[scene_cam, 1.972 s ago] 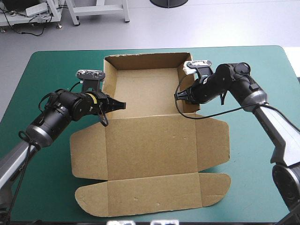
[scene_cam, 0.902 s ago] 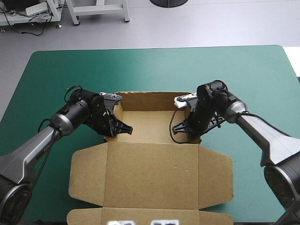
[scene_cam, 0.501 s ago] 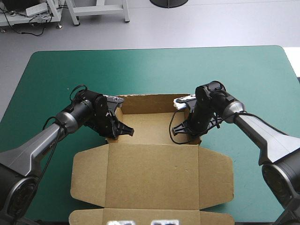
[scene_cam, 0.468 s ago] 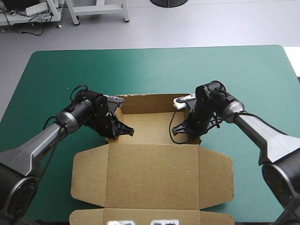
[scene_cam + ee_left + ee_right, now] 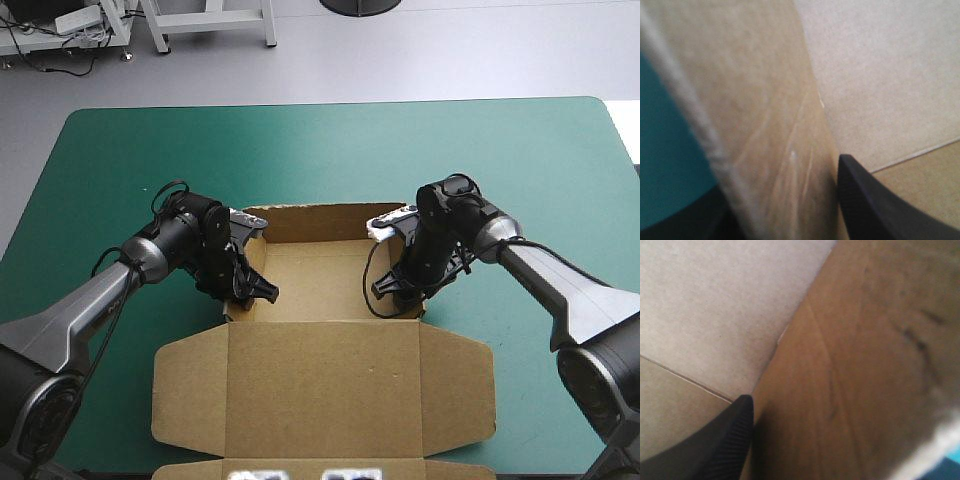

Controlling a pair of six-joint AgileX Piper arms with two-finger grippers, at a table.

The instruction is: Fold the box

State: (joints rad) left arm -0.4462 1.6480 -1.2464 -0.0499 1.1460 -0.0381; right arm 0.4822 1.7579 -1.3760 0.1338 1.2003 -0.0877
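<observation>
On the teal-green surface point(image 5: 330, 150), the brown box point(image 5: 320, 370) sits between the arms, left jaws and right jaws each open around its nearest side wall.

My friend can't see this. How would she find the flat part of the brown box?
Look at the teal-green table; the brown box sits in its middle. On its far half the left gripper and right gripper are open around two standing walls. The flat part is the wide panel on the near side, lying level, with a flap on each side.
</observation>
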